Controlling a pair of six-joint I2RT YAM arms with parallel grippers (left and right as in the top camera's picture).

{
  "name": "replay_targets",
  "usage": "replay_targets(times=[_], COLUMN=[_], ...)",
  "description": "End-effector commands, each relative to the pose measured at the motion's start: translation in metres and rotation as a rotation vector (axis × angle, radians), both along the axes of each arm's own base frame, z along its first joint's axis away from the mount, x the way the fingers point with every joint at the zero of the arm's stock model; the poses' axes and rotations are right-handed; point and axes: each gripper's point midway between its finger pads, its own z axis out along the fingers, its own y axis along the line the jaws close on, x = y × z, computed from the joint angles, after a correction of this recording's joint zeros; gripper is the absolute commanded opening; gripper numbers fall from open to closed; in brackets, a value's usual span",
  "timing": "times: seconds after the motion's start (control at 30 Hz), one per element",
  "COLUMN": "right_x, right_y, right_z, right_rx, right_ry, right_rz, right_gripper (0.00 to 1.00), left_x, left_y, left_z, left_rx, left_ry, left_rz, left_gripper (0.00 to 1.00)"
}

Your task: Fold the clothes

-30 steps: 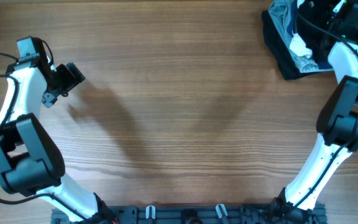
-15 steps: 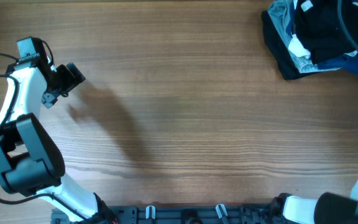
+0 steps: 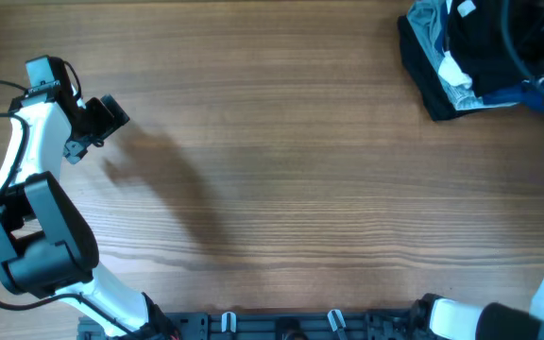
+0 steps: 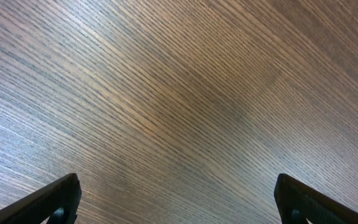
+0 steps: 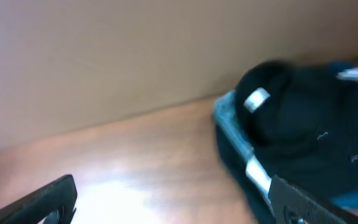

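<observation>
Clothes [image 3: 484, 42] lie bunched at the table's [image 3: 281, 170] far-right corner; our left gripper [image 4: 178, 200] and right gripper [image 5: 176, 200] both gape wide, empty.

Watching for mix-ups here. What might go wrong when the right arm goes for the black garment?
The black garment lies atop grey cloth; the open right gripper may catch both. The left gripper hangs far across the table, so it likely cannot help steady anything.

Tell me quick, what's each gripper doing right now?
Left gripper: open, holding nothing.
Right gripper: open, holding nothing; the black garment lies ahead of it.
</observation>
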Motion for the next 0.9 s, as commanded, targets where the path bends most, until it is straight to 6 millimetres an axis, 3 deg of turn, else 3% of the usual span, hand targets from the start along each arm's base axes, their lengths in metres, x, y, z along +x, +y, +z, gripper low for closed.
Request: replay_targets(times=[0.0, 0.13, 0.23, 0.4, 0.57, 0.87], right_x=[-0.043, -0.076, -0.096, -0.119, -0.149, -0.168], right_y=[0.050, 0.087, 0.112, 0.113, 0.101, 0.097], right_z=[0.051, 0.047, 0.016, -0.066, -0.127, -0.191], right_rx=[-0.201, -0.278, -0.234, -0.344, -0.367, -0.377], right_ry=[-0.155, -0.284, -0.395, -0.562, -0.583, -0.610], right_rz=[0.073, 0.193, 0.317, 0.326, 0.253, 0.223], right_gripper=[1.00, 1.00, 1.00, 1.00, 1.00, 1.00], left_x=[0.006, 0.006, 0.006, 0.006, 0.006, 0.006], left_y=[0.002, 0.002, 0.002, 0.002, 0.002, 0.002], left_z=[0.015, 0.015, 0.015, 0.015, 0.015, 0.015], left_rx=[0.005, 0.005, 0.005, 0.005, 0.005, 0.005], left_ry=[-0.044, -0.044, -0.044, -0.044, -0.044, -0.044], left_rz=[0.002, 0.002, 0.002, 0.002, 0.002, 0.002], left_gripper=[1.00, 1.00, 1.00, 1.00, 1.00, 1.00])
